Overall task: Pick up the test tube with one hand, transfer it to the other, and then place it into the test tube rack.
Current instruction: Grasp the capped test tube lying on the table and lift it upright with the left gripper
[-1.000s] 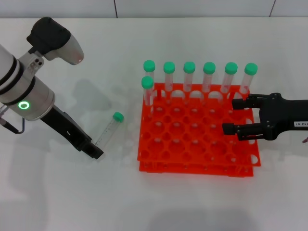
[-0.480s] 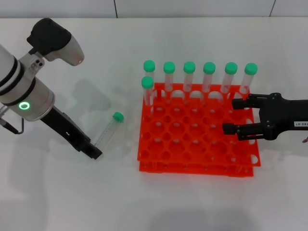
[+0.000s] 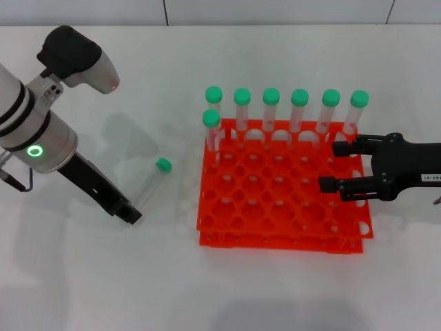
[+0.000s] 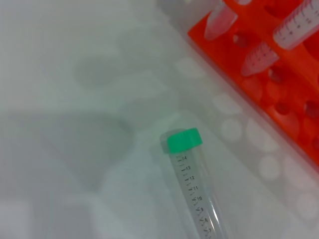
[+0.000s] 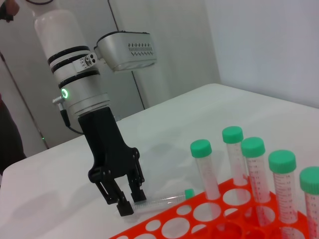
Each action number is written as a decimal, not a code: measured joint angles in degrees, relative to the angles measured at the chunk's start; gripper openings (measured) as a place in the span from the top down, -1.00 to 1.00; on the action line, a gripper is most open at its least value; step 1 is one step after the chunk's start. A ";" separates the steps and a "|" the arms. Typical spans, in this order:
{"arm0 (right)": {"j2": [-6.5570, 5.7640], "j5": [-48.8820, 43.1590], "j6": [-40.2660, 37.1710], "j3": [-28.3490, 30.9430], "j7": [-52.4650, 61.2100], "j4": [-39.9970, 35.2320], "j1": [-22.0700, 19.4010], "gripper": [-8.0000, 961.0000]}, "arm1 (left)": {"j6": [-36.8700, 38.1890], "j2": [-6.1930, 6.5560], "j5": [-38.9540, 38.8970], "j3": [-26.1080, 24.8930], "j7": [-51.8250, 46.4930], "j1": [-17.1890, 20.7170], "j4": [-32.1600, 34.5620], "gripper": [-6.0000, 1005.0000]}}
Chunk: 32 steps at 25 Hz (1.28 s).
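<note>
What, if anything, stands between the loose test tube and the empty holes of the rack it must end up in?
Nothing visible does. The test tube, its lower end between the left gripper's fingers, has only bare table between it and the test tube rack. Seven capped tubes fill only holes in the two far rows. The right gripper hovers over the rack's right part.

I count eight green-capped tubes: seven standing in my one test tube rack (image 3: 282,189), six along its far edge and one just in front of the far left tube, and one test tube (image 3: 153,181) near its left edge. I have two grippers.
</note>
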 joint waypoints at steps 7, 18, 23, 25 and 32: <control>0.00 0.00 -0.11 0.00 0.00 -0.01 -0.12 -0.72 | -0.60 0.00 0.12 0.02 -0.95 -0.05 -0.03 0.30; 0.00 0.00 -0.14 0.00 -0.01 -0.07 -0.31 -0.72 | -1.08 0.00 0.42 0.20 -1.32 -0.09 -0.13 0.47; 0.00 0.01 -0.15 0.00 -0.04 -0.06 -0.31 -0.72 | -1.30 0.00 0.42 0.16 -1.39 -0.09 -0.13 0.58; 0.00 0.02 -0.19 0.00 -0.05 -0.07 -0.30 -0.72 | -1.37 0.00 0.43 0.15 -1.34 -0.10 -0.12 0.60; 0.00 0.07 -0.22 0.00 -0.08 -0.08 -0.21 -0.72 | -1.65 0.24 -0.42 -0.94 -1.03 0.27 0.27 0.61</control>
